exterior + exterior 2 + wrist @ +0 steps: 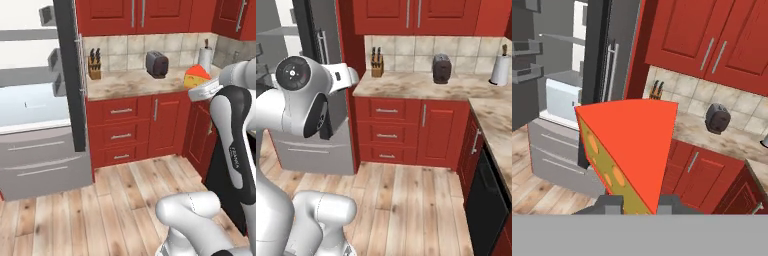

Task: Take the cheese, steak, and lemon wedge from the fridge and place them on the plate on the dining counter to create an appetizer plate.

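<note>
- Gripper (pixel 639 202): in the hand view I see its two dark finger tips at 6 o'clock, drawn in close on the base of the cheese (pixel 629 150). I read this as a narrow, firm grasp on the wedge, with nothing else held.
- Cheese, left base view (pixel 197 76): the orange-yellow wedge sits at the end of my arm, at about 2 o'clock in that view, carried in the air in front of the wall-side counter (pixel 131 82) and not resting on it.
- Fridge (pixel 70 75): its dark door stands open at 10 o'clock in the left base view. White interior, grey shelves and the pale drawer front show beside it.
- Wall-side fixtures: a knife block (pixel 376 64), a toaster (pixel 441 68) and a paper towel roll (pixel 500 67) stand along the tiled back wall in the right base view, from 12 to 2 o'clock.
- Progress, as I judge it: the cheese is out of the fridge and in transit, so the first of three fetches is half done.
- Remaining: I must set the cheese on the plate at the dining counter, then go back for the steak and the lemon wedge.
- I cannot tell from these views where the steak and lemon wedge lie inside the fridge.
</note>
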Available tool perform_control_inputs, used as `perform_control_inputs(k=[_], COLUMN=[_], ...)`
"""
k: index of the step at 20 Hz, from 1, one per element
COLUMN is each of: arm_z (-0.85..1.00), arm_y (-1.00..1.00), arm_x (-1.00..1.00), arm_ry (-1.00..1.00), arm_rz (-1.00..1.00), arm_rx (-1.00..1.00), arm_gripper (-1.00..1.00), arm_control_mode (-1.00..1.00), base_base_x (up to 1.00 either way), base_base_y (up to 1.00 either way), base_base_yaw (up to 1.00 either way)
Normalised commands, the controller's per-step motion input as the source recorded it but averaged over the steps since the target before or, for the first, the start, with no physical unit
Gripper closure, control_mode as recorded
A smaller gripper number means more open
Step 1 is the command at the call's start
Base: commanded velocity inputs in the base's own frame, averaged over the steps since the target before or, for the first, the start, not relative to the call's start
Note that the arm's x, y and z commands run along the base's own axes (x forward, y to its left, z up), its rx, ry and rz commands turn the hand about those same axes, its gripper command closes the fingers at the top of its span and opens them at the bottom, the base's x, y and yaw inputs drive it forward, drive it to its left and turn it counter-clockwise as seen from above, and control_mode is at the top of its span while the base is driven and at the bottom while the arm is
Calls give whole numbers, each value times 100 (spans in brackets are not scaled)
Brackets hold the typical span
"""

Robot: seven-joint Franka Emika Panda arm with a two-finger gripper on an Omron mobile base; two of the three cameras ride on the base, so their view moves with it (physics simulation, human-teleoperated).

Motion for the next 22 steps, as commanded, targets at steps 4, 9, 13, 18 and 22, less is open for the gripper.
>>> perform_control_inputs(k=[4, 9, 13, 18, 22], arm_z=[0, 0, 0, 0, 0], arm_y=[0, 0, 0, 0, 0], arm_x=[0, 0, 0, 0, 0], arm_ry=[0, 0, 0, 0, 0], arm_rz=[0, 0, 0, 0, 0], arm_rx=[0, 0, 0, 0, 0], arm_gripper=[100, 100, 100, 100, 100], arm_control_mode=[100, 100, 100, 100, 100], base_base_x=[-100, -100, -100, -100, -100], base_base_y=[-53, -45, -49, -60, -70], base_base_yaw=[5, 4, 2, 0, 0])
